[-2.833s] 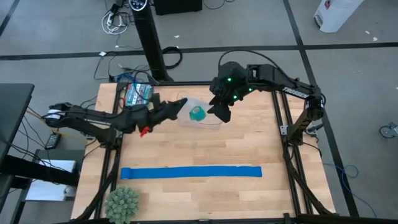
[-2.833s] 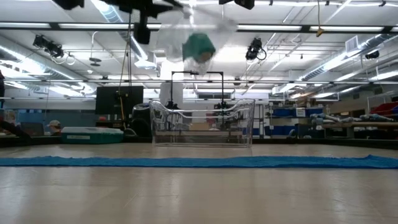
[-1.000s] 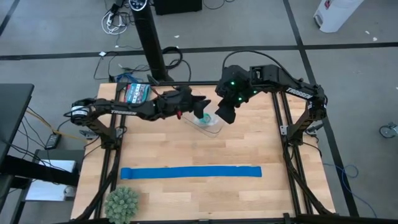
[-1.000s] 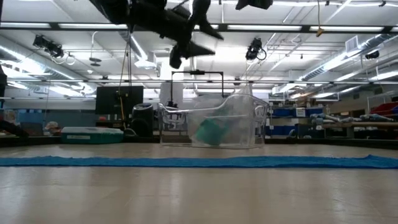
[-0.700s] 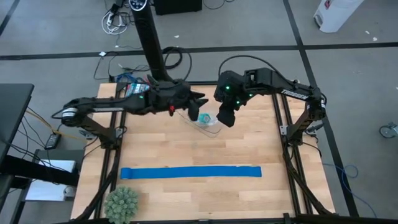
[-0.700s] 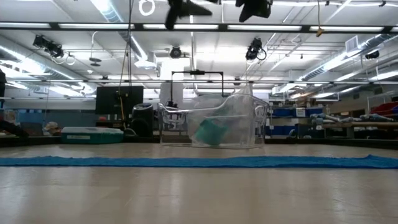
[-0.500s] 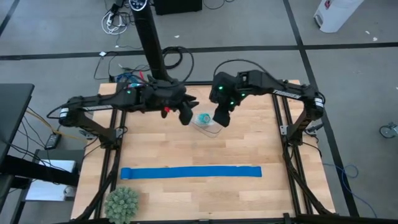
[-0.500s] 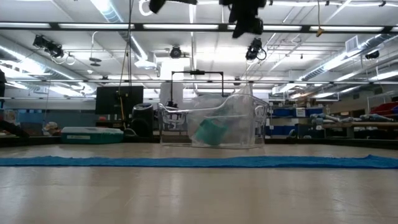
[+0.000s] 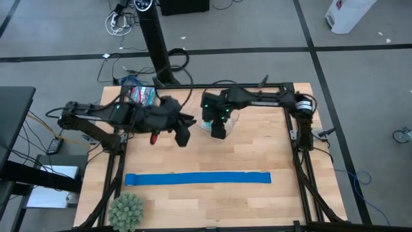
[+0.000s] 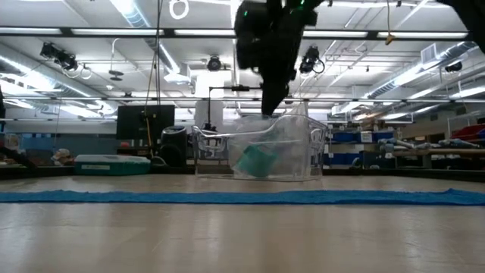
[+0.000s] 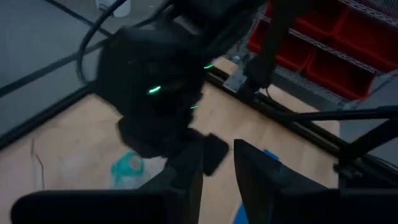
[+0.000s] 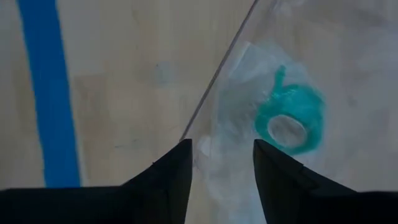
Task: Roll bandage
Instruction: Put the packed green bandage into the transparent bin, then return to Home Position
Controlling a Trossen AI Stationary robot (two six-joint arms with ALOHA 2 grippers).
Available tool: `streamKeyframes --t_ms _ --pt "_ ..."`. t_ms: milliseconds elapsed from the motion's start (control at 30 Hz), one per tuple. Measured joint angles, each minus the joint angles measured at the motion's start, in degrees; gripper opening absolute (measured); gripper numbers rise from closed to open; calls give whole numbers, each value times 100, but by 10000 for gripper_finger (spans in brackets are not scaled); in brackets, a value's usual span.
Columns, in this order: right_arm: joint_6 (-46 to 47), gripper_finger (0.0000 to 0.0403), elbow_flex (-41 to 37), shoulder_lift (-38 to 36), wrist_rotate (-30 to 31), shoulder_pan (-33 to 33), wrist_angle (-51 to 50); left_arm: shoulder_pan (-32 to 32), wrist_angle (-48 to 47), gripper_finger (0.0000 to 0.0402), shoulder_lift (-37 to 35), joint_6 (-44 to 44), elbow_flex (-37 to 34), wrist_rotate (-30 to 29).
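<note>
Above the clear plastic container (image 9: 217,124), near the back of the table (image 9: 257,154), hangs the right gripper (image 9: 219,132); its two dark fingers (image 12: 168,180) stand apart with a clear gap between them and hold nothing. Seen from the right wrist, the gap between them lies over the edge of the container, and a small teal item with an open centre, in a clear bag, lies inside the container, on its floor. In the low view the bagged item shows as a teal shape behind the transparent wall, and the right gripper (image 10: 271,95) is just above the rim. The left gripper (image 9: 182,135) is to the left of the container, over bare wood, apart from it; its fingers (image 11: 186,177) are only slightly parted, with a narrow gap, and nothing is between them. Nearer the front, well apart from both grippers, the bandage, a long blue strip (image 9: 197,178), lies flat across the table. A green spiky ball (image 9: 125,210) sits at the front left corner.
</note>
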Motion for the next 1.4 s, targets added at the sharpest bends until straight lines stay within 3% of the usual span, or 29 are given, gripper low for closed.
streamKeyframes --t_ms 367,600,900,1000,1067,1200,1400 --pt "-269 150 0 1309 -74 -52 -492 -698 -920 94 -2 -873 -2 -560" --pt "-244 150 29 1193 -90 -76 -739 -749 -928 94 -2 -868 -2 -893" --pt "29 149 344 216 -104 -181 -1195 -747 -916 94 -2 -873 -2 -1270" --pt "376 149 345 -280 -490 -219 -1079 -746 -731 94 -2 -864 -4 -1293" --pt "576 149 345 -708 -807 -249 -762 -745 -658 94 -25 -845 -4 -1310" --pt "739 149 230 -1715 -803 -163 143 -797 -427 90 -220 -680 -9 -1552" --pt "852 149 -903 -3234 -836 -1 1885 -856 505 71 -882 66 -680 -1717"
